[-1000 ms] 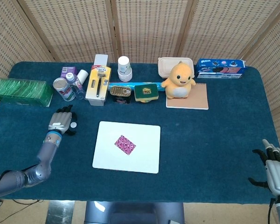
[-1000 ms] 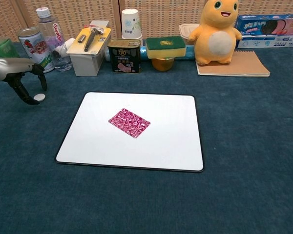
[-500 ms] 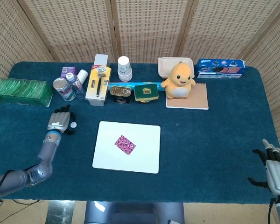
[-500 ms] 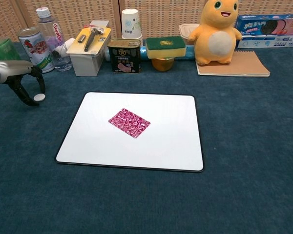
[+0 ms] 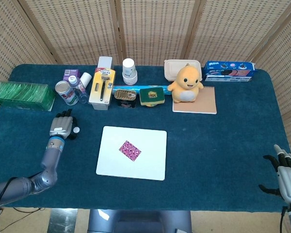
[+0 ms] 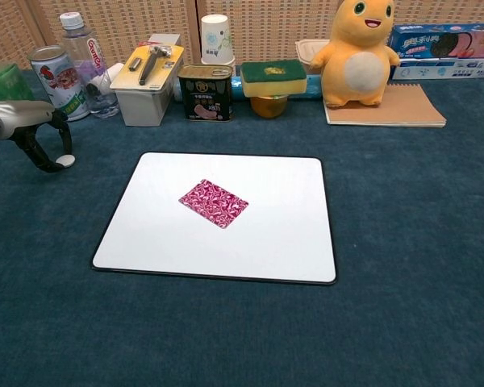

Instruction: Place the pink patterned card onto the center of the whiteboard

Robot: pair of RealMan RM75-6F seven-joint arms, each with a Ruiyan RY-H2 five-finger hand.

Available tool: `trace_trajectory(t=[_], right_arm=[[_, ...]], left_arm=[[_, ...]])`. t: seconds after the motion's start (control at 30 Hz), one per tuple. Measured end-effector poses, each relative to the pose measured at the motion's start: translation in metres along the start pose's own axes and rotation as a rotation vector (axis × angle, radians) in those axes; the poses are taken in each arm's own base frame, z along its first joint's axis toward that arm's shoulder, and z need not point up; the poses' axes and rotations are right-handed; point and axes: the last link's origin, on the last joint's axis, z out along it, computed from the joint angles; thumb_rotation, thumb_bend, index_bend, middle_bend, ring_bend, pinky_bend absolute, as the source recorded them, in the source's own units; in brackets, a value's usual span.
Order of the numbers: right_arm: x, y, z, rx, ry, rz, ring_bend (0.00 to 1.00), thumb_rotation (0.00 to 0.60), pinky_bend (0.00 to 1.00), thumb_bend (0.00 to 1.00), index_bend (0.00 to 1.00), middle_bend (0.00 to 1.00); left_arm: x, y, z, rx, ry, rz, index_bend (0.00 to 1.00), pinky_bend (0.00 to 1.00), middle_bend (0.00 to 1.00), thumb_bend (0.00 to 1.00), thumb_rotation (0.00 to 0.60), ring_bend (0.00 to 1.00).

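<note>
Left robot hand (image 5: 62,126) off to side on counter (image 5: 218,145), fingers curled, seemingly empty, hard to tell. Right robot hand (image 5: 287,174) spread, empty, at near edge. Pink patterned card (image 6: 214,203) flat mid whiteboard (image 6: 282,242). Placing looks done; next grasp small white disc with left hand.
</note>
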Motion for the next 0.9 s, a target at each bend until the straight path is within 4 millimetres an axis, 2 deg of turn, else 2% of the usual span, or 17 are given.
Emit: trace_trajectory(t=[0.3,0.6,0.9], right_arm=[[-0.0001,-0.0001,0.0,0.002,-0.004,0.002,0.0,0.6,0.0,0.01,0.23,0.0],[0.0015,0.0008,0.0002,0.001,0.0,0.008,0.0,0.6,0.0,0.01,0.23,0.0],[0.0007,0.0004,0.0002,0.002,-0.006,0.008,0.0,0.6,0.0,0.01,0.23,0.0]], left_arm=[[-0.0042,0.0039,0.0004,-0.008,-0.002,0.009,0.4,0.07,0.0,0.3,0.6,0.0],[-0.0041,0.0024,0.0012,0.001,0.003,0.01,0.49,0.07,0.0,0.31,0.6,0.0],[-0.0034,0.0046,-0.0004,-0.006,0.006,0.015,0.5,0.07,0.0,0.32,0.6,0.0]])
